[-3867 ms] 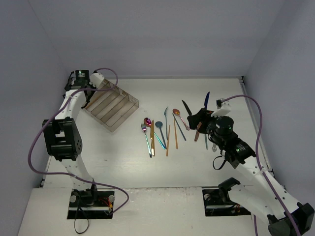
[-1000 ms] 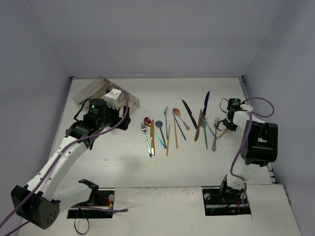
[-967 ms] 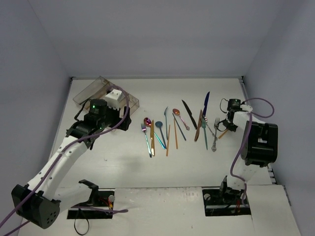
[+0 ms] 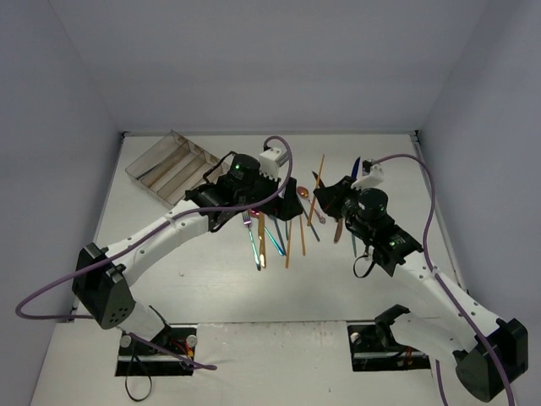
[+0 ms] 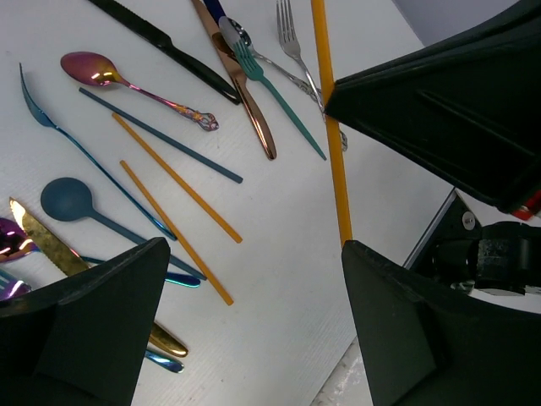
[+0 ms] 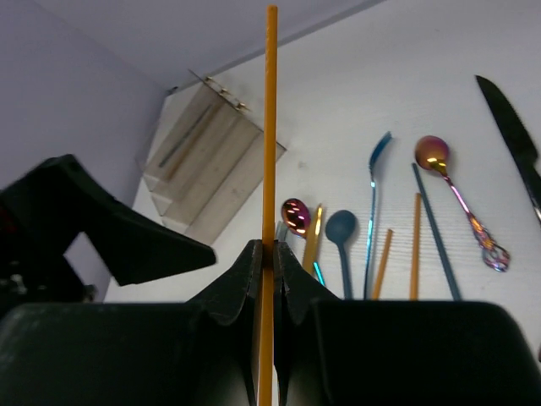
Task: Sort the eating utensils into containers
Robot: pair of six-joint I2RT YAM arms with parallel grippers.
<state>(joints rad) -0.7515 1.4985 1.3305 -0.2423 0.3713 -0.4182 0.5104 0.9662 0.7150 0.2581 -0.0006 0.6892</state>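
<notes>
My right gripper (image 6: 270, 245) is shut on an orange chopstick (image 6: 270, 127), which it holds upright above the table (image 4: 317, 186). My left gripper (image 5: 254, 249) hangs open just left of it, with nothing between its fingers (image 5: 93, 313). The chopstick (image 5: 330, 127) passes close to that gripper's right finger. Below lie the other eating utensils: a pink spoon (image 5: 97, 69), a blue spoon (image 5: 68, 199), two orange chopsticks (image 5: 177, 190), a copper knife (image 5: 245, 93), a teal fork (image 5: 270, 85) and a black knife (image 5: 161, 42). The clear container tray (image 4: 173, 165) sits at the back left.
The two grippers crowd each other over the middle of the utensil row (image 4: 287, 237). A blue knife (image 4: 355, 173) lies at the back right. The tray (image 6: 211, 161) holds a few utensils in its compartments. Walls close the table on three sides.
The left arm swung from beside the tray to the table's middle. The right arm came from the far right to the middle, carrying an orange chopstick upright.
</notes>
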